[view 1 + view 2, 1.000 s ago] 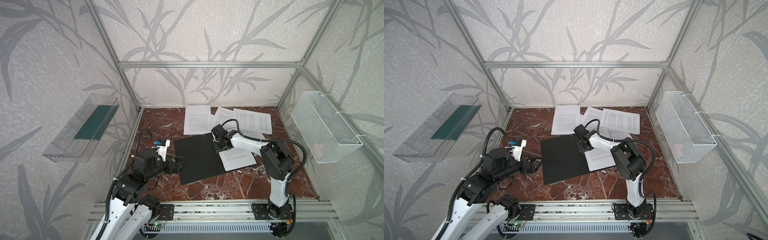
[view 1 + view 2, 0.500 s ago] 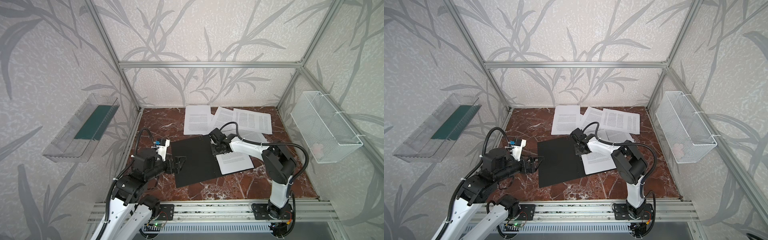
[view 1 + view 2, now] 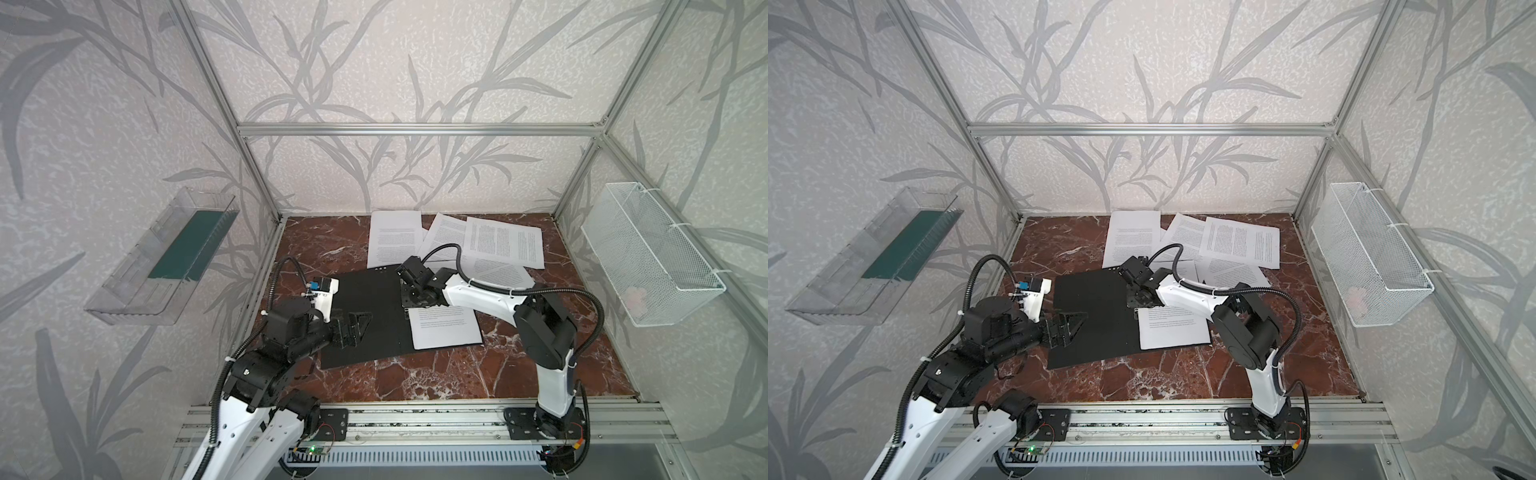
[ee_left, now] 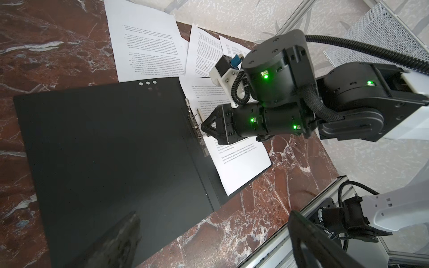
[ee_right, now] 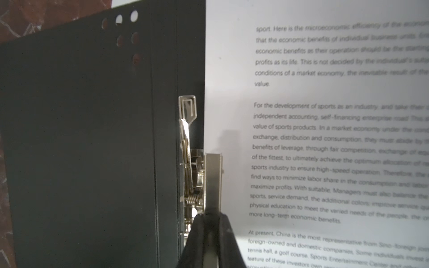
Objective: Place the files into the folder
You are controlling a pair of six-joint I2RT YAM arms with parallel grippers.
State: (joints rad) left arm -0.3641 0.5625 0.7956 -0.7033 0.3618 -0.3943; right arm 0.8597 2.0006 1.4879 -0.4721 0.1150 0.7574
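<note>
Now my right gripper (image 5: 210, 221) is clamped tight on the metal clip lever (image 5: 212, 181) of the open black folder (image 3: 370, 299), one sheet (image 3: 444, 332) lying on its right half; my left gripper (image 3: 354, 328) hovers spread wide over its left half, other files (image 3: 395, 241) behind

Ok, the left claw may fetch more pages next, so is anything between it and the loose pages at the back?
Partly. The right claw, shut on the clip lever, and its arm cross the way to the right-hand pages. The leftmost page looks reachable from the left claw over the flat open folder.
</note>
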